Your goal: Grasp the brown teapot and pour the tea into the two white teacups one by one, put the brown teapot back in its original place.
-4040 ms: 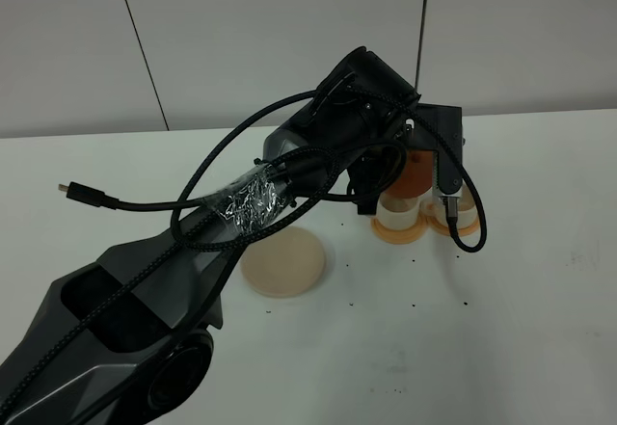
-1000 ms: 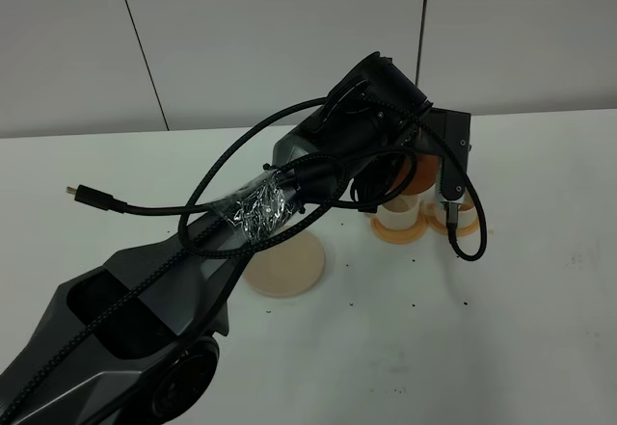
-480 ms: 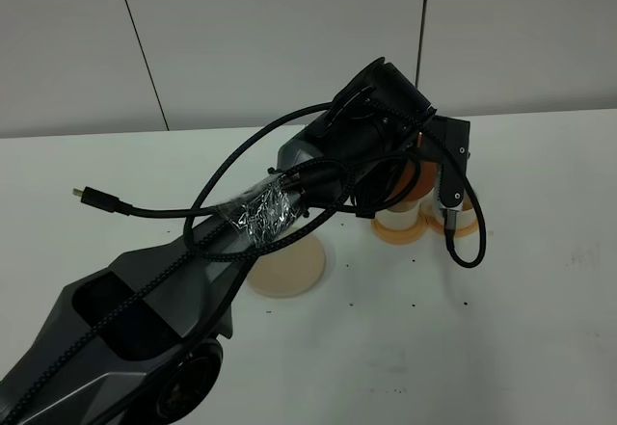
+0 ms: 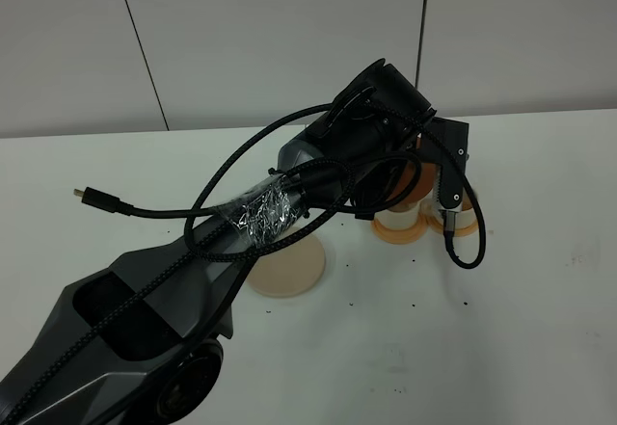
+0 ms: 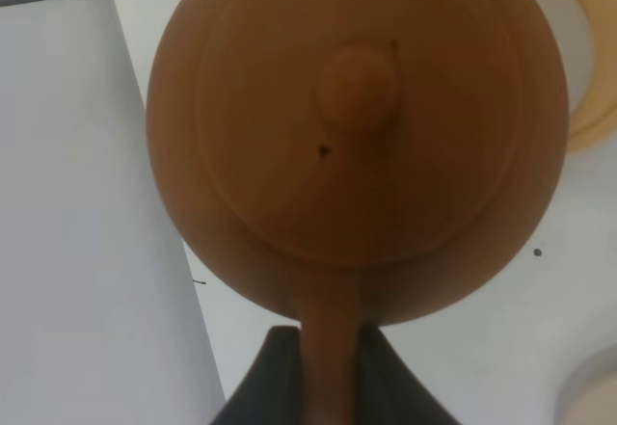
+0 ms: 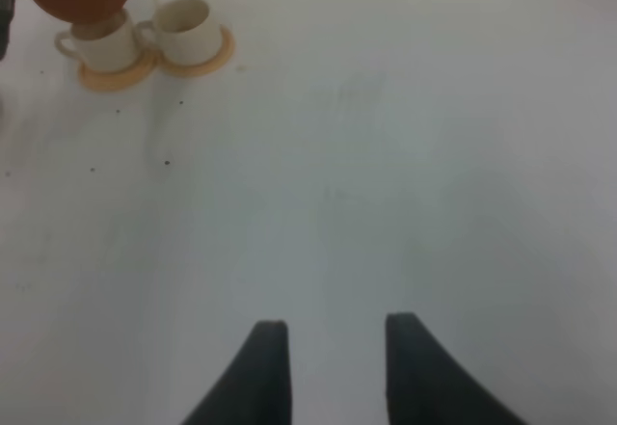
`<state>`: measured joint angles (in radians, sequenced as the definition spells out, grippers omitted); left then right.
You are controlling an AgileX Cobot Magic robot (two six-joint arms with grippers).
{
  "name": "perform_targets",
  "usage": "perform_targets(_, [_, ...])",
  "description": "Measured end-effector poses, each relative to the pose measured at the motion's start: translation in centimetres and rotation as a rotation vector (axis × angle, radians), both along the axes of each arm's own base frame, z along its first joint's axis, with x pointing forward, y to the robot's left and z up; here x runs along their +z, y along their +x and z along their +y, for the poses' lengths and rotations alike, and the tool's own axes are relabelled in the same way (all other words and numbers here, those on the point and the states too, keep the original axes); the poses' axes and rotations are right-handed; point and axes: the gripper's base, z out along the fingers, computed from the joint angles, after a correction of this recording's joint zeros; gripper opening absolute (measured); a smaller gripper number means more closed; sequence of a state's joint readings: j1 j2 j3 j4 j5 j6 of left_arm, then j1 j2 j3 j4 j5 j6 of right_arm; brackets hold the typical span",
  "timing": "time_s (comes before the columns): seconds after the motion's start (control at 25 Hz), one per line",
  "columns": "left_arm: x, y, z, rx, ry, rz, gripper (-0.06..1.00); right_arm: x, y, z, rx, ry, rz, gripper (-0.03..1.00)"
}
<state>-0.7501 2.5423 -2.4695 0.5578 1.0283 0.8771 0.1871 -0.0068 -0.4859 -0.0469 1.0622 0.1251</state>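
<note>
Clenched tight, the left end effector (image 5: 330, 340) grips the loop handle of the brown teapot (image 5: 357, 136). One dark finger sits on each side of the handle. The teapot hangs in the air, off the desk. Its round lid with the little knob faces the wrist camera.

The right end effector (image 6: 328, 362) holds nothing. Its two dark fingers stand a little apart over the bare white desk (image 6: 386, 174), well away from the cups.

From up high, the big black left arm (image 4: 145, 300) is nearest, with a black cable (image 4: 193, 208) looped around it. Just past it, the pale round disc (image 4: 289, 269) lies flat on the desk, partly hidden by the arm.

Farther back stand the two cups, just beside each other. One white teacup (image 6: 101, 44) sits on an orange coaster (image 6: 111, 80). The other white teacup (image 6: 188, 22) sits on a second orange coaster (image 6: 220, 54). The teapot is held right above the first cup, and its short spout points toward the other one.

Behind it all is a plain grey wall (image 4: 289, 39).
</note>
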Motion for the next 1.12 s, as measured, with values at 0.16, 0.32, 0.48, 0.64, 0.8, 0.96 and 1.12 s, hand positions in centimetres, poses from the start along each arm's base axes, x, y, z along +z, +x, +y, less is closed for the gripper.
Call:
perform_targets(0.16, [0.01, 0.02, -0.01, -0.001, -0.001, -0.002, 0.17, 0.00, 0.00, 0.00, 0.000, 0.000, 0.000, 0.24])
perform_targets(0.32, [0.02, 0.03, -0.02, -0.002, -0.001, -0.004, 0.17, 0.00, 0.00, 0.00, 0.000, 0.000, 0.000, 0.24])
perform_targets(0.48, [0.08, 0.09, -0.03, -0.006, 0.000, -0.013, 0.17, 0.00, 0.00, 0.00, 0.000, 0.000, 0.000, 0.24])
perform_targets(0.64, [0.16, 0.19, -0.04, -0.011, 0.004, -0.026, 0.17, 0.00, 0.00, 0.00, 0.000, 0.000, 0.000, 0.24])
perform_targets(0.8, [0.21, 0.25, -0.10, -0.017, 0.000, -0.035, 0.17, 0.00, 0.00, 0.00, 0.000, 0.000, 0.000, 0.24])
perform_targets(0.96, [0.22, 0.26, -0.11, -0.018, 0.000, -0.037, 0.17, 0.00, 0.00, 0.00, 0.000, 0.000, 0.000, 0.24])
perform_targets(1.12, [0.23, 0.27, -0.12, -0.019, -0.001, -0.039, 0.17, 0.00, 0.00, 0.00, 0.000, 0.000, 0.000, 0.24])
